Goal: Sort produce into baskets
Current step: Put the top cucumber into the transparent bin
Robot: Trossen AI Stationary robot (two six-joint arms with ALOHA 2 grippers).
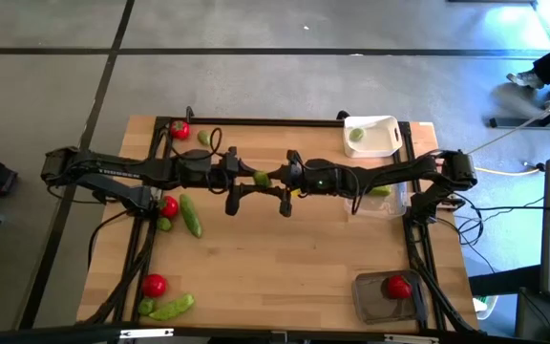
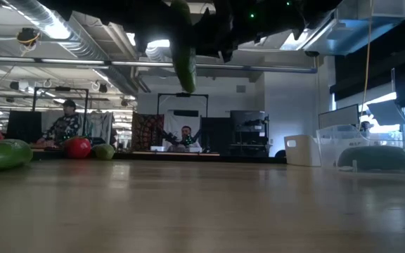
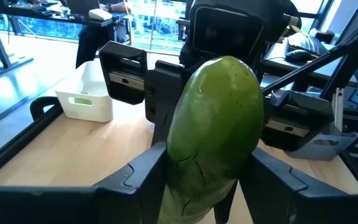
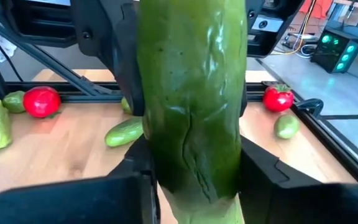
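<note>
A long green pod [image 1: 261,178] hangs high above the middle of the table between my two grippers, which face each other. My left gripper [image 1: 252,178] comes from the table's left and my right gripper [image 1: 274,178] from the right. Only the right is shut on the pod; the left is opening. In the low view the pod [image 2: 183,56] points down, well clear of the tabletop. The white basket [image 1: 372,136] holds a green lime-like piece [image 1: 356,135]. The clear basket [image 1: 391,198] holds a green piece. The dark grey basket [image 1: 387,296] holds a red tomato [image 1: 397,286]. My left gripper is opening, its two fingers [image 3: 135,177] still either side of the pod, level, from the table's left. The fingers lie across the pod, which is lifted clear. My right gripper pinches the pod's sides [image 4: 157,155] between its two fingers [image 4: 269,177], level, from the table's right. The fingers lie across the pod, which hangs roughly upright, clear of the table.
Loose produce lies on the table's left half: a tomato [image 1: 179,130] and a green piece [image 1: 204,138] at the far left, a tomato [image 1: 168,206] and a pod [image 1: 191,215] mid-left, a tomato [image 1: 154,284] and a pod [image 1: 172,307] near-left. People sit in the room beyond.
</note>
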